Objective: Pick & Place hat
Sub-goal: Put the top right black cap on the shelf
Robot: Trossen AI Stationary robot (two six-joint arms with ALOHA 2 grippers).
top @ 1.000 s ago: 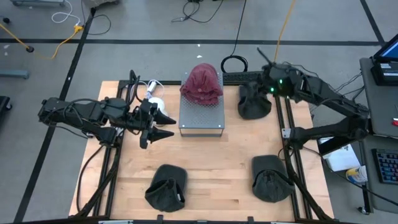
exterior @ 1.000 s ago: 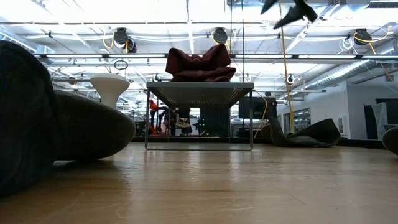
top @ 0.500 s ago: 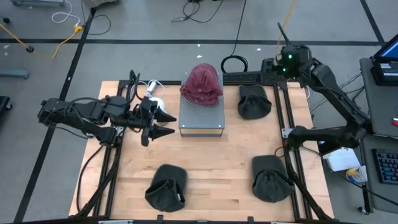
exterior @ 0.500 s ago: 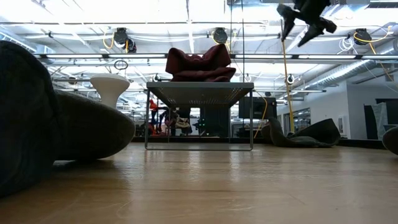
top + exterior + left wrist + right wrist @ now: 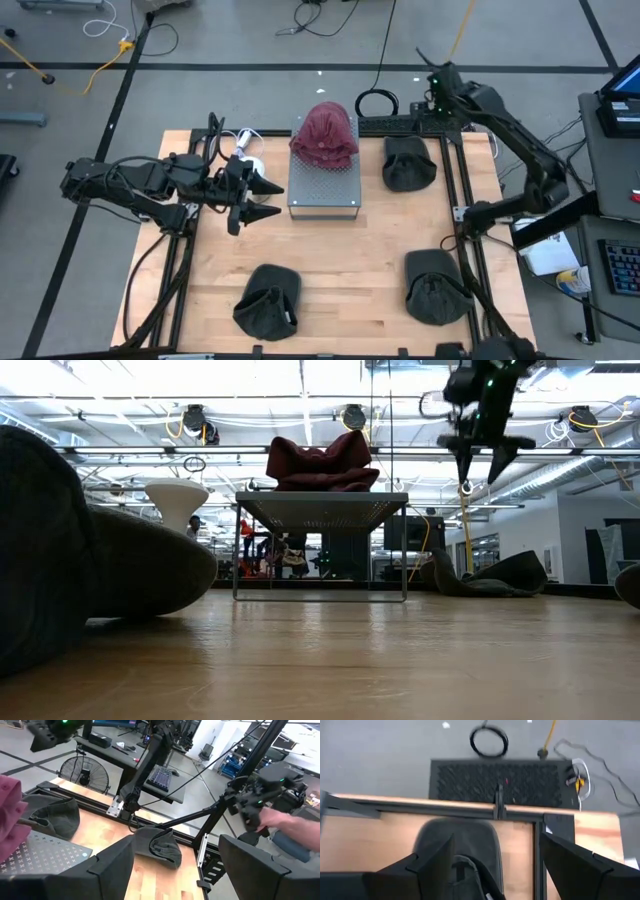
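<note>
Pincers agape: left pincer (image 5: 268,198) beside platform (image 5: 323,186) edge, holding nothing.

I am seeing one dark red knit hat (image 5: 324,136) sitting crumpled in a soft mound on the far end of a small raised metal platform (image 5: 323,185), near the table's far edge. Three dark grey hats are lying slumped on the wooden table (image 5: 340,275): one near the far right corner (image 5: 409,163), one toward the near right corner (image 5: 433,287), one toward the near left (image 5: 268,300).

You won't find any text, label, brand, number or sign that can be read in these views; nothing on the worktop (image 5: 340,270) or in the room beyond is legible.
</note>
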